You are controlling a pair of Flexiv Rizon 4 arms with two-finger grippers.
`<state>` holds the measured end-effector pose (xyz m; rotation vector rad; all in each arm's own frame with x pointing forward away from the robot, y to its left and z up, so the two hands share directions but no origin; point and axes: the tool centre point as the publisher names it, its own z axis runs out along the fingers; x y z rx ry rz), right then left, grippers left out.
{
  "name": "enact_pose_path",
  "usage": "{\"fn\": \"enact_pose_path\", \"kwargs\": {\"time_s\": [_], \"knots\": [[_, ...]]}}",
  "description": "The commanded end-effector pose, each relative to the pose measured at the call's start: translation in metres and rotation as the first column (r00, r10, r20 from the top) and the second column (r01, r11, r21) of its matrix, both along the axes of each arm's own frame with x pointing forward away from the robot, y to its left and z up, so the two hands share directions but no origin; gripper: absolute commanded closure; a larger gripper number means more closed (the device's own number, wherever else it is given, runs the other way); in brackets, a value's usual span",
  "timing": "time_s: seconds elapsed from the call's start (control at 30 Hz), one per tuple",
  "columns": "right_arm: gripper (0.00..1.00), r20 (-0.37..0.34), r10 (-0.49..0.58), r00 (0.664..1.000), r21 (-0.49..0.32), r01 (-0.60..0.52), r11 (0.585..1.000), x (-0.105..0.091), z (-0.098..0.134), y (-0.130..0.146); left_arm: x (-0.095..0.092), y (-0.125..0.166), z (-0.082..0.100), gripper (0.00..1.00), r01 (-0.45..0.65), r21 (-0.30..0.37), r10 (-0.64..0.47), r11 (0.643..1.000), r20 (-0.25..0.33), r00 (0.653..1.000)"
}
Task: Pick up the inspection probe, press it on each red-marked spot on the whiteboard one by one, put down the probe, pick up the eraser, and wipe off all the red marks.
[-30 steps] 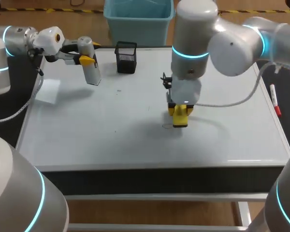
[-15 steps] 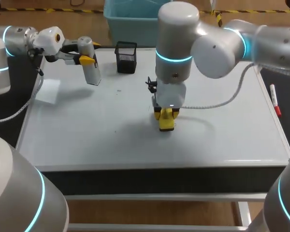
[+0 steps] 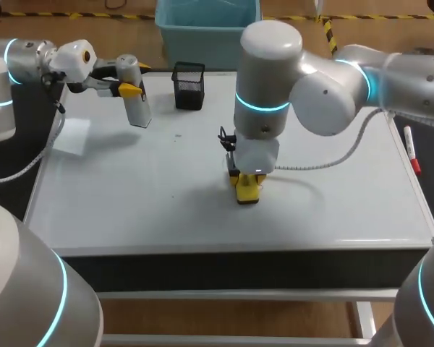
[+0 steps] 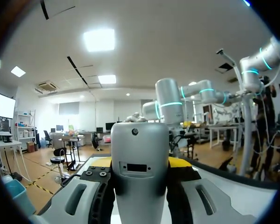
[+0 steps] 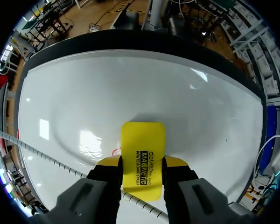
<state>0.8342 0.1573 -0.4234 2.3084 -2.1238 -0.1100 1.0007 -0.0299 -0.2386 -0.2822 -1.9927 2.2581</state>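
wiping pass – the right hand (image 3: 247, 186) is closed on the flat yellow magnetic eraser (image 5: 143, 158), pressing it onto the glossy white whiteboard (image 3: 130, 181) that tops the bench.
it sits well in front of the black mesh pen cup (image 3: 189, 85), touching a faint red mark (image 5: 115, 151) – probably the one being cleared; the left hand (image 3: 130, 90) clamps the grey plastic inspection probe (image 3: 137, 107) just left of that cup, parked clear.

Head camera overlooks the whiteboard (image 3: 130, 181) from above; right wrist faces it closely, left looks level.

Yellow eraser (image 5: 143, 151) tight between the jaws, flat on whiteboard (image 5: 130, 88); red mark (image 5: 115, 151) just beside it
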Motion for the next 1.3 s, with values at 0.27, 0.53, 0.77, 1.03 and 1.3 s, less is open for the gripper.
{"fn": "enact_pose_path", "kwargs": {"time_s": [0.27, 0.53, 0.77, 1.03, 1.3], "knots": [[1.00, -0.001, -0.001, 1.000, 0.013, 0.001, 1.000, 0.002, -0.001, -0.011, 0.001, 0.000, 0.000, 1.00, 0.005, -0.001, -0.005, 1.000, 0.000, 1.000], [1.00, 0.004, -0.052, 0.999, 0.013, 0.052, 0.999, 0.008, -0.003, -0.035, 0.001, 0.000, 0.000, 1.00, 0.005, -0.001, -0.005, 1.000, 0.000, 1.000], [1.00, 0.008, -0.092, 0.996, 0.005, 0.092, 0.996, 0.013, -0.003, -0.056, 0.001, 0.000, 0.000, 1.00, 0.005, -0.001, -0.005, 1.000, 0.000, 1.000], [1.00, 0.016, -0.109, 0.994, 0.000, 0.109, 0.994, 0.018, -0.001, -0.069, 0.001, 0.000, 0.000, 1.00, 0.005, -0.001, -0.005, 1.000, 0.000, 1.000], [1.00, -0.023, -0.114, 0.993, -0.005, 0.114, 0.993, 0.026, 0.012, -0.080, 0.001, 0.000, 0.000, 1.00, 0.005, -0.001, -0.005, 1.000, 0.000, 1.000]]}}
